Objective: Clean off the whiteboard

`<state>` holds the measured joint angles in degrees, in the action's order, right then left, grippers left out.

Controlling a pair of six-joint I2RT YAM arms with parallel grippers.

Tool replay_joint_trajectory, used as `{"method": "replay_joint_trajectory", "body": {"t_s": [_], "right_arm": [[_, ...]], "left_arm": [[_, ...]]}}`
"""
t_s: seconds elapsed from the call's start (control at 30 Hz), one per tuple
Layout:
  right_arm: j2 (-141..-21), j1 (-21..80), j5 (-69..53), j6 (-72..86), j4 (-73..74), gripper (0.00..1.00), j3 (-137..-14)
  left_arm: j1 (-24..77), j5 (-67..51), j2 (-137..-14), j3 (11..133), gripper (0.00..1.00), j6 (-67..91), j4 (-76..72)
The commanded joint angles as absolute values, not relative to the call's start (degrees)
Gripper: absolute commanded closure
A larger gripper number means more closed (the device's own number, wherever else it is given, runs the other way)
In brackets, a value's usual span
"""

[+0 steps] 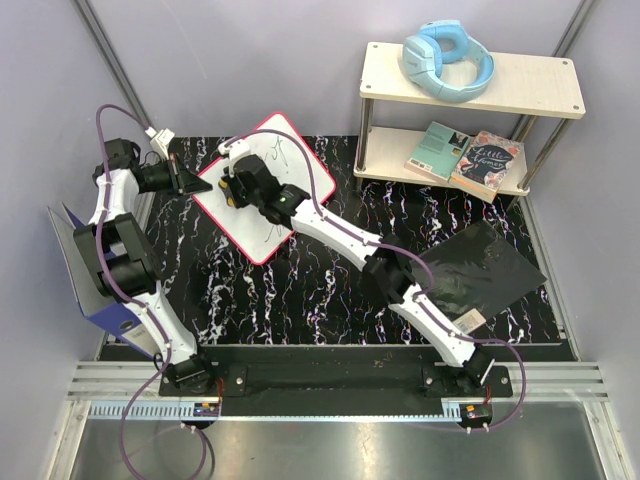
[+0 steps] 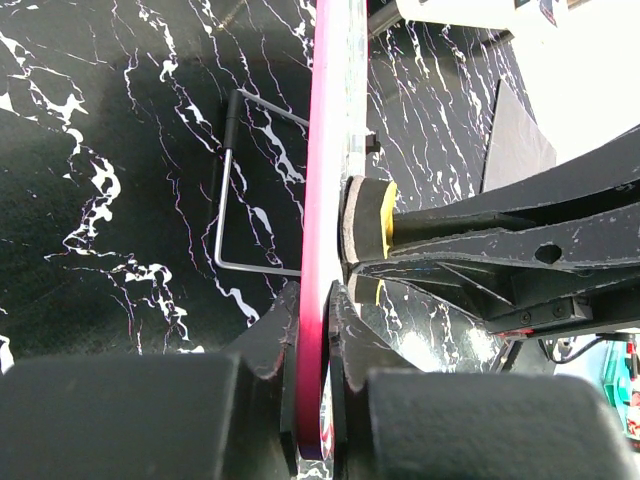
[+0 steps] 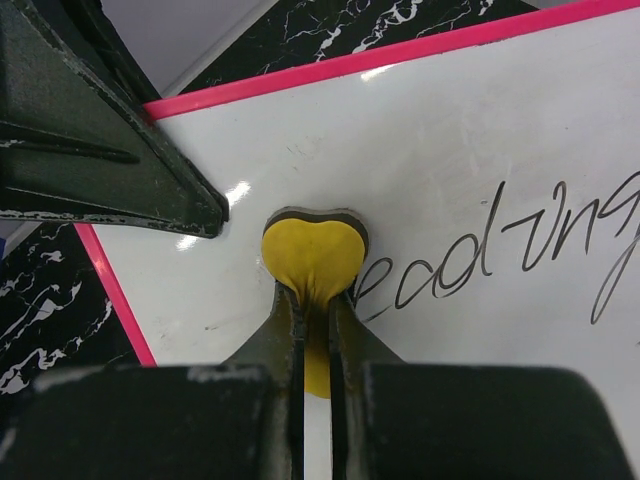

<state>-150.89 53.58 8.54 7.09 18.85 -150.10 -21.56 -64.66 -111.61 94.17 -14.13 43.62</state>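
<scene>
Clamping the whiteboard (image 1: 262, 232) by its pink rim at the far left of the counter (image 1: 300, 290), the left hand (image 2: 315, 310) is closed tight. The right hand (image 3: 315, 300), fingers nearly together, pinches a yellow eraser (image 3: 312, 250) against the board beside dark handwriting (image 3: 500, 250).

On whiteboard (image 3: 480, 130), yellow eraser (image 3: 313, 250) in gripper (image 3: 315, 297)

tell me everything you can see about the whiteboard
The whiteboard is a glossy white rectangle with a thin pink rim and rounded corners, set diagonally on the black marbled table. Dark cursive handwriting shows on it, and the part toward one corner is blank. The left gripper clamps its rim between its fingers, and a yellow eraser held in the right gripper presses on its face. A thin wire stand shows behind it.
</scene>
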Motion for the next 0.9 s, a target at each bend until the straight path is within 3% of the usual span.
{"method": "replay_joint_trajectory", "body": {"t_s": [0.0, 0.7, 0.87], "right_arm": [[-155.7, 52.4, 13.3, 4.5, 20.6, 1.0, -150.7], [-156.0, 37.2, 11.2, 12.7, 20.8, 1.0, -147.7], [-155.7, 37.4, 3.6, 10.9, 20.9, 1.0, -146.6]], "left_arm": [[-20.7, -54.6, -110.5, 96.5, 1.0, -23.0, 41.7], [-20.0, -53.6, -106.1, 95.7, 1.0, -38.6, 54.2], [-19.2, -53.8, -104.4, 95.5, 1.0, -39.6, 55.3]]}}
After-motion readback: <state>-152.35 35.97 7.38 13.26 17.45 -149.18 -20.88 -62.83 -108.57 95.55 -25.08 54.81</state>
